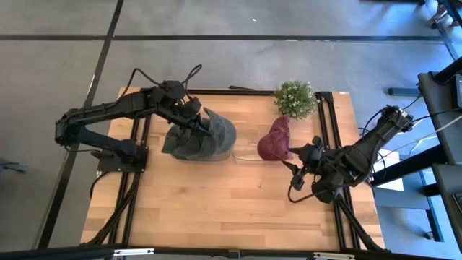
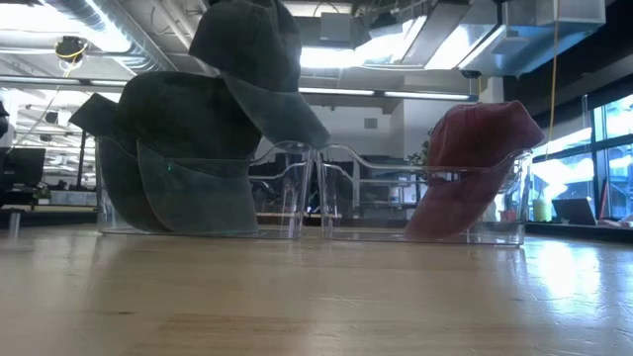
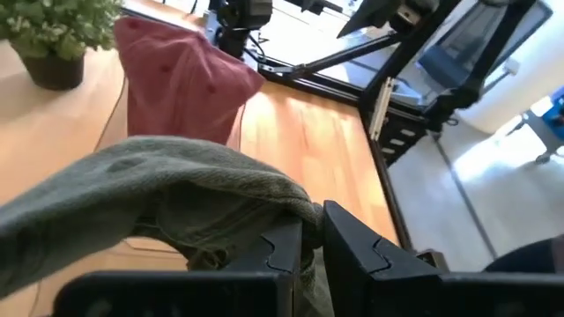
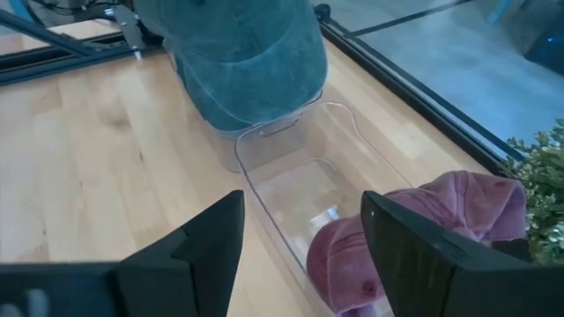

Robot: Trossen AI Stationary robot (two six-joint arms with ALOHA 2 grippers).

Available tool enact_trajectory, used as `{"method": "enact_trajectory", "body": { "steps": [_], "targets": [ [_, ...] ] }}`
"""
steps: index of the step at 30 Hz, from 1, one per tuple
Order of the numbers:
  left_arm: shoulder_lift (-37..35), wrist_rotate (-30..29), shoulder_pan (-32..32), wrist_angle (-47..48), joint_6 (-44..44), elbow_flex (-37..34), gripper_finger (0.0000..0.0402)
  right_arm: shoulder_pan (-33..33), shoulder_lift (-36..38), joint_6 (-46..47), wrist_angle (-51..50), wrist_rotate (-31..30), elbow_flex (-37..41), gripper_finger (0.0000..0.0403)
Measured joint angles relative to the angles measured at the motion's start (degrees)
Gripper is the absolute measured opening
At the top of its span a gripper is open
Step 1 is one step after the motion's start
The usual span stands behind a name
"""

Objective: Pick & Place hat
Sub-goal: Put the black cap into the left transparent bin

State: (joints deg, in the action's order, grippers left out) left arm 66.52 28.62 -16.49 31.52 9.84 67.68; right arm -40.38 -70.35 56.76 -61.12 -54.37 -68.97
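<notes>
On the wooden table [image 1: 216, 202], left fingers [image 3: 304, 242] pinch the green hat [image 3: 176, 189]; right fingers [image 4: 300, 238] gape.

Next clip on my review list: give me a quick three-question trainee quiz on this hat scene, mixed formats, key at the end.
1. True or false: the left gripper is shut on the grey-green hat.
2. Multiple choice: where is the maroon hat?
A. flat on the bare wood
B. in the clear bin, at its end nearest the potted plant
C. held by the right gripper
3. Fill in: the right gripper's fingers are ____ and hold nothing.

Key: 1 true; 2 B; 3 open.
</notes>
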Motion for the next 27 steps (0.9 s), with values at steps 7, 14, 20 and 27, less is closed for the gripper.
{"method": "enact_trajectory", "body": {
  "steps": [7,14,20,27],
  "targets": [
    [0.0,4.15,0.28,0.25,-2.25,0.0,0.0026,2.3,0.0,0.19,0.0,0.0,0.0,0.0228],
    [-1.44,5.86,0.26,1.92,-3.6,0.09,0.0026,4.17,0.0,0.21,0.04,0.0,0.0,0.0228],
    [-1.82,1.24,0.78,10.3,-6.99,4.05,0.0026,5.13,0.0,0.16,0.04,0.0,0.0,0.0228],
    [0.23,-0.07,1.95,12.08,-12.01,4.39,0.0026,6.36,-0.02,0.03,0.02,0.0,0.0,0.0228]
  ]
}}
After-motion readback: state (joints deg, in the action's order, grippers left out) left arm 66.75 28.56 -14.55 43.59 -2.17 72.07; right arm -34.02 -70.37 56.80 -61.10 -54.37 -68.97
